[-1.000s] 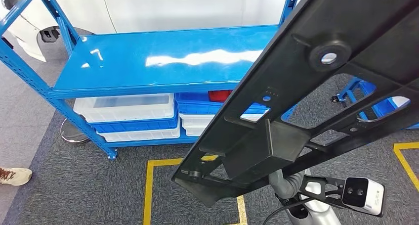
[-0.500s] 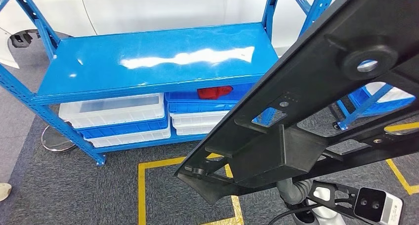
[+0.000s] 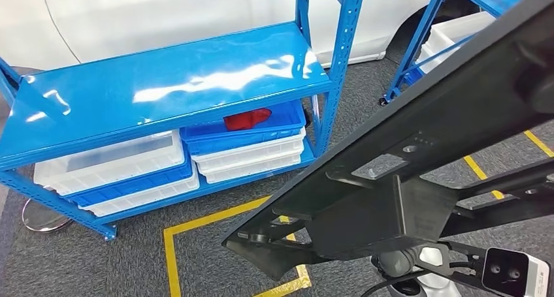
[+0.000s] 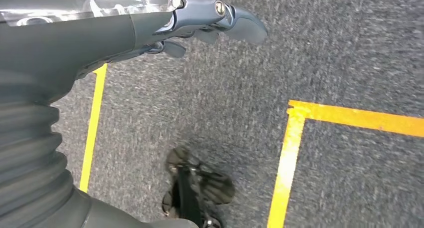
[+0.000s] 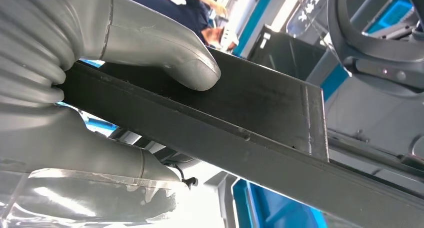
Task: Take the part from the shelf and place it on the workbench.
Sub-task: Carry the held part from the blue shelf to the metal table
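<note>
A long black plastic part [image 3: 418,147] with holes and ribs runs slantwise from the lower middle to the upper right of the head view. My right hand [image 3: 400,261] grips it from below, mostly hidden under it. In the right wrist view the thick grey thumb [image 5: 165,52] presses on the flat top of the part [image 5: 260,118] while the rest of the hand [image 5: 75,138] wraps under it. My left hand [image 4: 210,22] hangs over the grey carpet, holding nothing, its fingers loosely apart.
The blue shelf [image 3: 163,81] stands ahead on the left, its top board bare. White and blue bins [image 3: 117,166] fill its lower level, one holding a red item [image 3: 247,119]. A second blue rack [image 3: 424,42] is at the upper right. Yellow floor tape [image 3: 171,258] marks the carpet. A white car is behind.
The whole picture has shifted: the camera has turned, so the shelf now lies further left and more of the second rack is in view. The black part stays in my right hand.
</note>
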You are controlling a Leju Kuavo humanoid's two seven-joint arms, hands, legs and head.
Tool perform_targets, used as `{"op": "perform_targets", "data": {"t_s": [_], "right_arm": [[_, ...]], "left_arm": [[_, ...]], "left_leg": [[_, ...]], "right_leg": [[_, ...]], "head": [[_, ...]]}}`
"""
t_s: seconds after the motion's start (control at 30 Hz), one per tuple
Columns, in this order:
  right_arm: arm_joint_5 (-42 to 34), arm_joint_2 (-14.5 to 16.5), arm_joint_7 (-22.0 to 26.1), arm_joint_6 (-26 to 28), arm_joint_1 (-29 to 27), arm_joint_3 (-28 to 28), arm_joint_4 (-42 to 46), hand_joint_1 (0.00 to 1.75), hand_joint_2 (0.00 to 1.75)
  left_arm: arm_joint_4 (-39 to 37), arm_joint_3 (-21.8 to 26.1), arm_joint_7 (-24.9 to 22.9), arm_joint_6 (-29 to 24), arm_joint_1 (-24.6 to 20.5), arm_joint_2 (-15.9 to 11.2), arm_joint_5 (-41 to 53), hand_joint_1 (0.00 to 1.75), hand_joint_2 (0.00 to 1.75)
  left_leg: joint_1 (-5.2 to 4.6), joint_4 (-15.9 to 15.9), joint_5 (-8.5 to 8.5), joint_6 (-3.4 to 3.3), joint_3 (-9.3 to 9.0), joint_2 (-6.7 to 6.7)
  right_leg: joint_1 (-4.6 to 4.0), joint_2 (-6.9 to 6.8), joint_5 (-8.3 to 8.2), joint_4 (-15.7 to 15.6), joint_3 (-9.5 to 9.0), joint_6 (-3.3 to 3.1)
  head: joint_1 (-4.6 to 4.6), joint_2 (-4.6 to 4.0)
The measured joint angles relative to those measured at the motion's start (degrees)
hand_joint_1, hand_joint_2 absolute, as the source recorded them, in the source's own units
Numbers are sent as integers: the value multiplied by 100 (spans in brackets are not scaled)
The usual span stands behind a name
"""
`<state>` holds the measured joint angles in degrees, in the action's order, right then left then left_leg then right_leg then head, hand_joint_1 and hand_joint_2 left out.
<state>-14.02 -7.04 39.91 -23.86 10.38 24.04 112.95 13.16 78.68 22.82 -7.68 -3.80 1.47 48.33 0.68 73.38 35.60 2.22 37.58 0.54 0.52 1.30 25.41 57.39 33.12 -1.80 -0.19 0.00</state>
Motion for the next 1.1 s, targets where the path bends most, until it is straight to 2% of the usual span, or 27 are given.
{"op": "perform_targets", "data": {"t_s": [0.03,0.07,0.1,0.13,0.17,0.2,0.23,0.3,0.37,0.43,0.47,0.5,0.53,0.57,0.6,0.67,0.7,0.73,0.8,0.83,0.87,0.93,0.97,1.0,1.03,1.07,1.1], "right_arm": [[-15,-1,0,8,-3,0,-9,175,175],[-25,-2,0,4,-15,0,-10,175,175],[-31,-3,0,-16,-39,0,-1,175,175],[-33,-4,1,-62,-74,-1,14,175,175],[-26,-3,1,-132,-116,-2,28,175,175],[-18,-2,1,-217,-157,-4,39,175,175],[-10,0,1,-310,-195,-9,42,175,175],[4,8,1,-468,-242,-29,28,175,175],[16,16,1,-560,-245,-67,1,175,175],[26,21,1,-591,-240,-95,-37,175,175],[29,24,1,-593,-245,-99,-59,175,175],[34,25,1,-593,-253,-101,-80,175,175],[37,26,1,-593,-258,-102,-99,175,175],[40,28,1,-595,-260,-104,-114,175,175],[47,29,1,-602,-259,-108,-126,175,175],[84,34,1,-646,-248,-123,-142,175,175],[111,37,1,-684,-242,-134,-149,175,175],[137,41,1,-727,-237,-146,-156,175,175],[186,62,1,-822,-238,-184,-173,175,175],[205,82,1,-870,-238,-212,-180,175,175],[220,110,2,-915,-235,-244,-187,175,175],[253,175,4,-965,-239,-301,-202,175,175],[287,206,3,-963,-255,-324,-209,175,175],[333,229,2,-945,-282,-346,-213,175,175],[379,246,1,-913,-313,-365,-215,175,175],[418,258,1,-871,-344,-378,-214,175,175],[452,265,1,-821,-371,-384,-202,175,175]], "left_arm": [[0,14,18,17,6,-8,-9,0,175],[0,23,26,28,9,-18,-17,0,175],[0,31,30,35,10,-32,-23,0,175],[0,39,30,40,10,-52,-28,0,175],[1,49,29,39,14,-68,-31,0,175],[1,60,26,32,19,-80,-33,0,175],[2,68,22,19,21,-89,-30,0,175],[2,75,16,-15,11,-83,-7,0,175],[3,74,14,-42,-9,-69,20,0,175],[4,73,13,-57,-5,-56,31,0,175],[4,73,11,-62,3,-52,34,0,175],[4,74,9,-66,11,-49,35,0,175],[4,74,8,-68,12,-48,36,0,175],[4,74,7,-67,8,-46,46,0,175],[4,73,6,-56,-1,-42,61,0,175],[4,72,6,-25,-14,-34,104,0,175],[4,72,4,-12,-17,-31,119,0,175],[3,71,-2,-8,-17,-28,130,0,175],[2,68,-31,-24,-20,-17,142,0,175],[2,67,-49,-39,-25,-9,146,0,175],[2,65,-62,-53,-28,1,150,0,175],[1,62,-66,-48,-28,17,176,0,175],[-1,56,-56,-20,-21,25,205,0,175],[-1,43,-39,19,-15,31,237,0,175],[-2,24,-22,65,-12,39,274,0,175],[-2,3,-9,107,-14,47,308,0,175],[-2,-19,-2,140,-22,53,341,0,175]], "left_leg": [[0,9,-72,-6,1,-6],[1,-219,-249,-20,-108,-26],[3,-615,-480,-40,-294,-98],[9,-1021,-657,-66,-483,-246],[14,-1346,-766,-86,-623,-378],[12,-1535,-807,-103,-698,-480],[6,-1598,-792,-118,-715,-517],[8,-1652,-826,-168,-727,-390],[33,-1725,-876,-249,-749,-240],[31,-1755,-897,-293,-743,-87],[23,-1751,-897,-296,-733,-6],[18,-1744,-896,-297,-724,73],[15,-1735,-894,-295,-718,147],[14,-1724,-889,-290,-715,215],[12,-1710,-880,-280,-716,272],[-8,-1677,-853,-240,-719,360],[-21,-1665,-842,-212,-720,395],[-33,-1660,-835,-181,-725,437],[-35,-1665,-822,-119,-737,517],[-24,-1631,-779,-88,-730,488],[-12,-1504,-676,-64,-682,398],[8,-877,-304,-26,-416,136],[9,-457,-112,-17,-226,54],[10,-122,-2,-10,-69,16],[10,28,-5,-7,6,0],[13,-54,-123,-10,-25,-8],[20,-355,-328,-17,-157,-35]], "right_leg": [[-2,66,-5,6,1,3],[-2,132,-6,13,-2,9],[-2,197,-7,22,-6,18],[-5,256,-8,32,-2,35],[-3,316,-15,45,18,61],[5,376,-30,53,47,95],[17,438,-52,54,77,136],[32,526,-85,45,117,213],[9,333,59,245,222,267],[4,37,432,906,527,310],[17,-30,603,1297,705,332],[30,-61,692,1575,822,352],[43,-81,667,1636,827,366],[53,-110,548,1468,716,372],[57,-177,365,1092,495,366],[27,-415,131,312,67,309],[7,-492,91,96,-41,271],[-14,-515,100,22,-65,235],[-18,-400,70,6,-45,174],[-7,-348,49,-17,-46,141],[7,-296,26,-40,-47,106],[22,-188,-5,-64,-41,59],[20,-127,-10,-61,-30,49],[17,-61,-13,-55,-23,46],[16,7,-14,-46,-21,45],[16,77,-12,-35,-22,48],[19,147,-8,-20,-25,56]], "head": [[-2,0],[-2,0],[-3,0],[-2,0],[-1,0],[-3,0],[-7,0],[-15,0],[16,0],[55,0],[62,0],[63,-1],[63,-1],[63,-1],[63,-1],[61,0],[58,0],[56,0],[53,0],[49,0],[40,0],[16,0],[9,0],[5,0],[5,0],[4,0],[4,0]]}}
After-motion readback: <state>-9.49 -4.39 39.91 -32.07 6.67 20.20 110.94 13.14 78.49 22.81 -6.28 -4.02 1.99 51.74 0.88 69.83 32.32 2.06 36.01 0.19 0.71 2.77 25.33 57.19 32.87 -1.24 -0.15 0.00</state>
